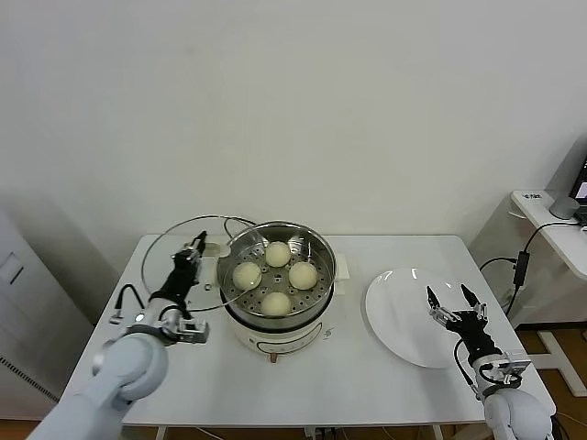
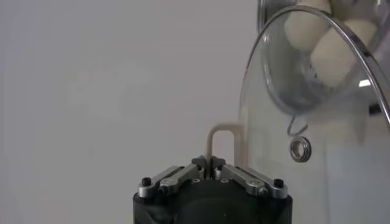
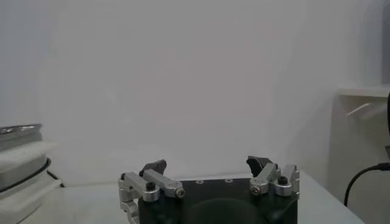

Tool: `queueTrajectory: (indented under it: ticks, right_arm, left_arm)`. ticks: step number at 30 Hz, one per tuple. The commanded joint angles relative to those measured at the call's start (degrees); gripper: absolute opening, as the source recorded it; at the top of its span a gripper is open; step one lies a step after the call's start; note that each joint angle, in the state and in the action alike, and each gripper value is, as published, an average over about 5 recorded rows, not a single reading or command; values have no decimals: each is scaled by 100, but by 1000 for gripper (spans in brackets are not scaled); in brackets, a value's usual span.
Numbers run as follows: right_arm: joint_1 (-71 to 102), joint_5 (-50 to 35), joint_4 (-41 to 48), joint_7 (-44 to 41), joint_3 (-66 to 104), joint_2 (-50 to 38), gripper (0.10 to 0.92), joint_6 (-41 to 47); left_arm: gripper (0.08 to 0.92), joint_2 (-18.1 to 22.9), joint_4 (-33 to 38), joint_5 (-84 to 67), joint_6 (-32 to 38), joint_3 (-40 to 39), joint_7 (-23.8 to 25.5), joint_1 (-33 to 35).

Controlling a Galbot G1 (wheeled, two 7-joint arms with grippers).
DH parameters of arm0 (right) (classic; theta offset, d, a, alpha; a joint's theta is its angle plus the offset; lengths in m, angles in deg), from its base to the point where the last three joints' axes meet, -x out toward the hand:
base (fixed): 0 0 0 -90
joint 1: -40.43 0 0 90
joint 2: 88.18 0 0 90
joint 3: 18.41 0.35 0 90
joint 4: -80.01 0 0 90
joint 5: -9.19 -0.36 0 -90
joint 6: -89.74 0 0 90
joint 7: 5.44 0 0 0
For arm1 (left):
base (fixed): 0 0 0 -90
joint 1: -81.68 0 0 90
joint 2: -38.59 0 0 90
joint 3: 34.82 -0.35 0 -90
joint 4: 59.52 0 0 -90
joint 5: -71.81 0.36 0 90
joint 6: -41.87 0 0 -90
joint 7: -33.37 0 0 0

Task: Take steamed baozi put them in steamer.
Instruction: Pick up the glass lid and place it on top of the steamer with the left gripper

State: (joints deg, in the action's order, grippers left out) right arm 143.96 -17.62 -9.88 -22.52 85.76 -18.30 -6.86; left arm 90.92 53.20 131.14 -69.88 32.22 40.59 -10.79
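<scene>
White table standing against plain wall. Four steamed baozi sitting in steamer at centre. Left gripper clamping white handle of glass lid, holding it in the air at steamer's left side. Right gripper hovering spread apart over white plate, well right of buns.

No legible text, labels, brands or nos. can be made out on anything in view.

The white table carries the steamer and, right of it, 1 white plate.
</scene>
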Motion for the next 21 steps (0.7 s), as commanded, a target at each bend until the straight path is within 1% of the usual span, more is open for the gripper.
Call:
queueTrajectory:
  ticks: [1,11,21]
  right_arm:
    - [-22,16,31,2,-21,3,823,1]
    - [-33,37,90,-8,-26,46,823,-3]
    - [-32,34,124,-11,-6,55,823,-3]
  left_arm:
    - [110,629,-274,441,-489,-1046,188,-748]
    - [110,1063,-455,526,-652,-1384,220,-1049]
    - [110,1292,-668,626,-708,-1646,245,-1227]
